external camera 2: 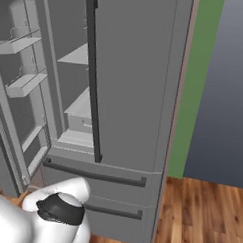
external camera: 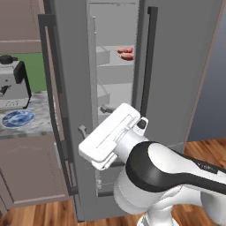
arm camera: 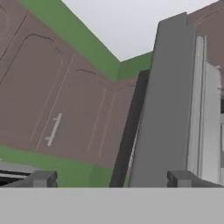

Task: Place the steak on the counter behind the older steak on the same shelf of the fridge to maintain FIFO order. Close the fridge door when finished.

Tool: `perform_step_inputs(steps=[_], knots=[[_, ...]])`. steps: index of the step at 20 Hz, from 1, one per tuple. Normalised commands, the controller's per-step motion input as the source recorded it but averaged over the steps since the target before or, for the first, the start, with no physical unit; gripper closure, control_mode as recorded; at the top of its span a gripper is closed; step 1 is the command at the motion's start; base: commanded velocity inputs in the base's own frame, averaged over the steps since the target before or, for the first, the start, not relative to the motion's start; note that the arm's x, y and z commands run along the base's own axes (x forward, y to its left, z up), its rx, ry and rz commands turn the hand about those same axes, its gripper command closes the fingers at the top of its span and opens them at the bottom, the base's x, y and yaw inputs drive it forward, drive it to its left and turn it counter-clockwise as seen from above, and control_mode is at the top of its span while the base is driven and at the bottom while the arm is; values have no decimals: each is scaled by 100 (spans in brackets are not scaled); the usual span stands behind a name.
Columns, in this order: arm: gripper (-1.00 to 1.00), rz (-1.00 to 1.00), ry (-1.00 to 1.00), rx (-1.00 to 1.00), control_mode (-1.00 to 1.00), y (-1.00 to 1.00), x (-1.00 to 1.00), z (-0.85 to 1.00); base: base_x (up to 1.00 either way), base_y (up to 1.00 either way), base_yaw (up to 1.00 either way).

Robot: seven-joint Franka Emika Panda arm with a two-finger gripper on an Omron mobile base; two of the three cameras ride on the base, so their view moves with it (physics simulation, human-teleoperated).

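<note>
The fridge [external camera: 176,66] has its left door [external camera: 66,88] open and its right door shut. Two steaks lie on an upper shelf [external camera: 110,64], one at the back [external camera: 125,50] and one nearer the front [external camera: 126,57]. Their colours are too close here to tell the steak from the older steak. My gripper [external camera: 93,119] hangs open and empty low in front of the opening, next to the left door's inner side. In the hand view the fingertips [arm camera: 43,178] stand wide apart, and the gripper [arm camera: 113,179] faces the door's edge [arm camera: 162,109] and dark handle [arm camera: 129,131].
The counter [external camera: 39,119] to the left carries a blue plate [external camera: 17,118] and a coffee machine [external camera: 13,84]. Door bins [external camera 2: 22,44] line the open door. Below are the bottom drawers [external camera 2: 101,177], with wooden floor [external camera 2: 199,217] to the right.
</note>
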Motion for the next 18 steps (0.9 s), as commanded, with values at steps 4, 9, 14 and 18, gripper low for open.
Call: perform_step_inputs(steps=[4, 9, 14, 18], knots=[[-100, -16, 0, -13, -100, 49, -15, -15, 0, 0, 0], [-100, -18, 0, -11, -100, 50, -10, -17, 0, 0, 0], [-100, -19, 1, -10, -100, 56, -1, -23, 0, 0, 0], [-100, -20, 3, -9, -100, 55, 0, -23, 0, 0, 0]])
